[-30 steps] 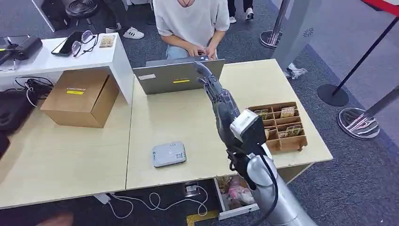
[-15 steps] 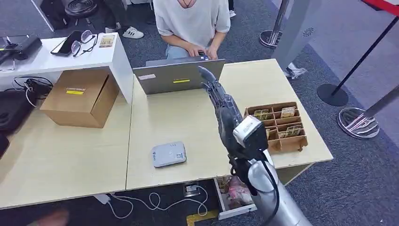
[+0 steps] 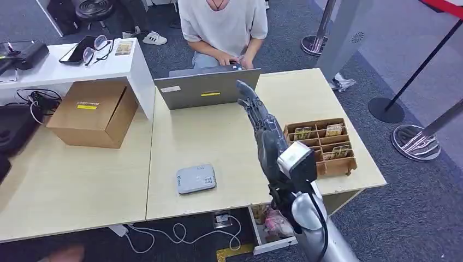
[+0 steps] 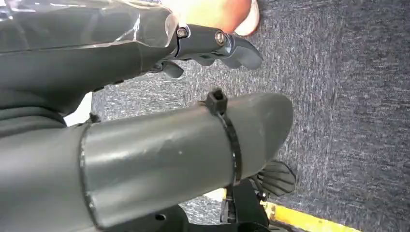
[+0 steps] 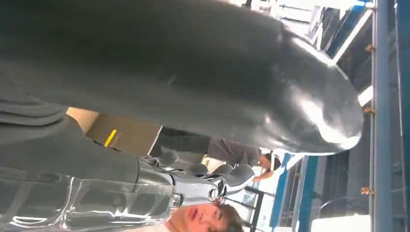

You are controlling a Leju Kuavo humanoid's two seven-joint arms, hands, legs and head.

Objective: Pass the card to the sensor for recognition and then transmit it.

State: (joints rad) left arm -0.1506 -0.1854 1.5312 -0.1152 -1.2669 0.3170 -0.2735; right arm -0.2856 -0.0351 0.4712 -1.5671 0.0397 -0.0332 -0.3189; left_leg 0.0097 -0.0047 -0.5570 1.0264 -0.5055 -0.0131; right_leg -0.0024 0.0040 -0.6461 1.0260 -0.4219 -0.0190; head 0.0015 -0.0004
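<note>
While the left hand hangs over carpet, holding nothing, its fingers slightly curled, the box sits far left on the table. Near the front edge lies the sensor. Right of it, the right hand reaches up, fingers extended, empty. Cards stand in the tray at right.

On the bench the sensor lies near the front edge, the laptop behind it at the far edge, a person seated beyond. The compartment tray of cards sits to the right. The cardboard box lies left, under the white shelf
</note>
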